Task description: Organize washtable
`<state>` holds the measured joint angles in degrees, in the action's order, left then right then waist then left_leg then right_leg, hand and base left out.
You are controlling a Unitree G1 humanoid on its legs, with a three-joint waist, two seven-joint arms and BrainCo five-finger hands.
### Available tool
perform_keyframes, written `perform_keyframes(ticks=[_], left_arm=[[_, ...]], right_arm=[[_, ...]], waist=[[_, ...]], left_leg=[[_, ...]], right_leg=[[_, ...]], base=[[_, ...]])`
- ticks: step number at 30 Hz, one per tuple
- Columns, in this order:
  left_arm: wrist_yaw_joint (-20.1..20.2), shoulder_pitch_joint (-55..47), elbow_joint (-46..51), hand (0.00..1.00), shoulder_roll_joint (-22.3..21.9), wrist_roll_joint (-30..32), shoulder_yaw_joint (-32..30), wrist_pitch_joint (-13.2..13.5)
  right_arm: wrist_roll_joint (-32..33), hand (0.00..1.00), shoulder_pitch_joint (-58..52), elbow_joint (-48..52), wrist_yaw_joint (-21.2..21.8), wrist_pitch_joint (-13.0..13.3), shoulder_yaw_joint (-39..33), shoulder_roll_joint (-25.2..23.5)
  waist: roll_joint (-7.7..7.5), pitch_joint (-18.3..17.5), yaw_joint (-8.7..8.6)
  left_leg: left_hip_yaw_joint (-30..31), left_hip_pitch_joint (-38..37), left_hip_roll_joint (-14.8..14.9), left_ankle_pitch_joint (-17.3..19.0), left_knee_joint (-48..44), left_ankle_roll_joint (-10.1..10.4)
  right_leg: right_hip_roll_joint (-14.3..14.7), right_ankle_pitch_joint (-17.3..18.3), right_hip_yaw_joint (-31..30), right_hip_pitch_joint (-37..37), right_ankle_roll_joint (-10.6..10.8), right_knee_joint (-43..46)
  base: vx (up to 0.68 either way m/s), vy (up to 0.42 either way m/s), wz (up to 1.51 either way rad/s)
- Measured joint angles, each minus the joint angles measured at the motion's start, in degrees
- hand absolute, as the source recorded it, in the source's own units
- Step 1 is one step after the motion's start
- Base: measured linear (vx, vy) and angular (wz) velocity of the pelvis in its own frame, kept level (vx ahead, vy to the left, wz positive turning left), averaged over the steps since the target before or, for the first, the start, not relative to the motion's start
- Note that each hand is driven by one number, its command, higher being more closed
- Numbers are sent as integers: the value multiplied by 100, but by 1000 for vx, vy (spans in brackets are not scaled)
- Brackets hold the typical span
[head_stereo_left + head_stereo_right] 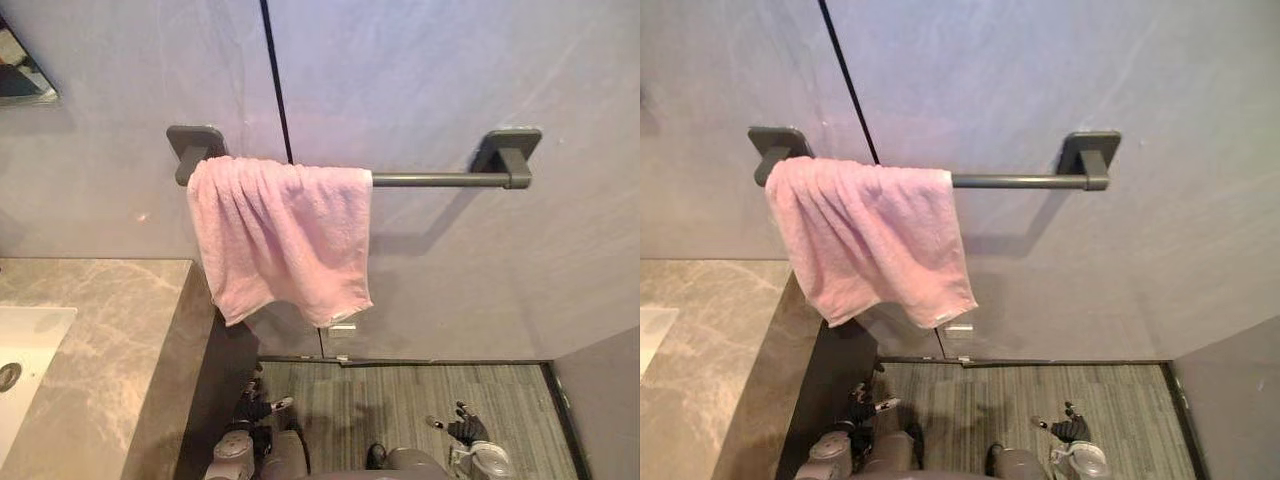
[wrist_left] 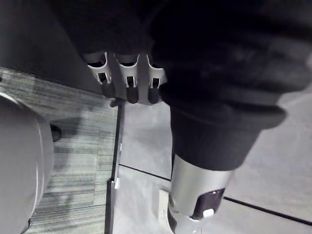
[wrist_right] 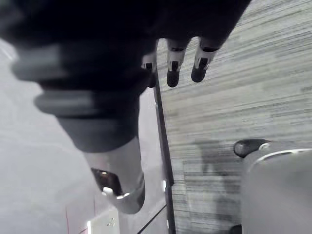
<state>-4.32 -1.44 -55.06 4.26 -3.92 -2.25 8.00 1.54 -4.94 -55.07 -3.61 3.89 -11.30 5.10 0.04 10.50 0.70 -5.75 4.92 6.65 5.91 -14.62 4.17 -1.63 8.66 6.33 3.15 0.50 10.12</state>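
Left hand (image 1: pixel 256 407) and right hand (image 1: pixel 466 430) hang low near the floor (image 1: pixel 400 395), fingers relaxed, both empty. Pink towel (image 1: pixel 285 235) is well above them, draped over the rail (image 1: pixel 430 180) and bunched at its left end, just above the bench (image 1: pixel 110 330) edge. Rail axis runs left-right. Judged: the left hand is nearer, and the reach is upward.

Soft, even light from above on wall (image 1: pixel 450 70); faint bright spot on it left of towel (image 1: pixel 280 235). Bar (image 1: pixel 435 180) throws diffuse shadow on wall below itself; towel folds softly shaded. Counter (image 1: pixel 110 320) top bright, side face dark. Floor (image 1: pixel 400 400) dim. Wrist views: left hand (image 2: pixel 126 78), right hand (image 3: pixel 175 63) covers near black, silver parts catch small highlights.
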Motion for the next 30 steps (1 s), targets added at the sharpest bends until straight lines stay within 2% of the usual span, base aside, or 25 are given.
perform_keyframes(ticks=[2, 5, 12, 14, 17, 20, 30], left_arm=[[6, -2, -38, 0, 46, 2, 18, 0], [19, -37, -96, 0, 82, 3, 30, 1], [-11, -111, -99, 0, 180, 5, 204, 7], [-90, -207, 210, 0, 177, -1, 223, 8], [-193, -482, 1365, 0, 176, -18, 278, 57], [-219, -956, 2790, 0, 170, -112, 282, 257], [-220, -1377, 4168, 0, 159, -287, 284, 408]], right_arm=[[-6, 0, -25, -34, -4, 1, -9, 2], [-36, 0, -35, -39, 1, 2, -8, 1], [-63, 0, -39, -254, -3, 9, 14, 41], [-63, 0, -55, -252, -7, 12, 49, 53], [-62, 0, -113, -247, -12, 21, 69, 103], [-64, 0, -117, -122, -52, 72, 123, 148], [-218, 0, -258, 364, -124, 122, 223, 66]], waist=[[-61, -35, 0], [-66, -51, -8], [-69, -69, -3], [-78, -74, -13], [-93, -92, -8], [-95, -109, 10], [-121, -267, 61]], left_leg=[[-55, -114, -123, -33, 168, -51], [-76, -325, -279, -105, 453, -135], [-23, -490, -392, -340, 910, -165], [21, -538, -410, -450, 1081, -158], [155, -575, -449, -618, 1313, -170], [216, -588, -500, -702, 1462, -218], [390, -758, -582, -813, 1665, -250]], right_leg=[[-81, 12, -19, 43, 52, -43], [-204, 24, -26, 170, 118, -149], [-224, 12, -1, 168, 138, -218], [-224, 10, 30, 157, 140, -220], [-239, 3, 146, 150, 148, -222], [-268, -20, 157, 104, 175, -231], [-321, -20, 313, 283, 182, -322]], base=[[111, 79, 2], [70, 53, 2], [-1, -6, 3], [-37, -32, 13], [-41, -19, 20], [-54, 21, 7], [-14, 8, 8]])
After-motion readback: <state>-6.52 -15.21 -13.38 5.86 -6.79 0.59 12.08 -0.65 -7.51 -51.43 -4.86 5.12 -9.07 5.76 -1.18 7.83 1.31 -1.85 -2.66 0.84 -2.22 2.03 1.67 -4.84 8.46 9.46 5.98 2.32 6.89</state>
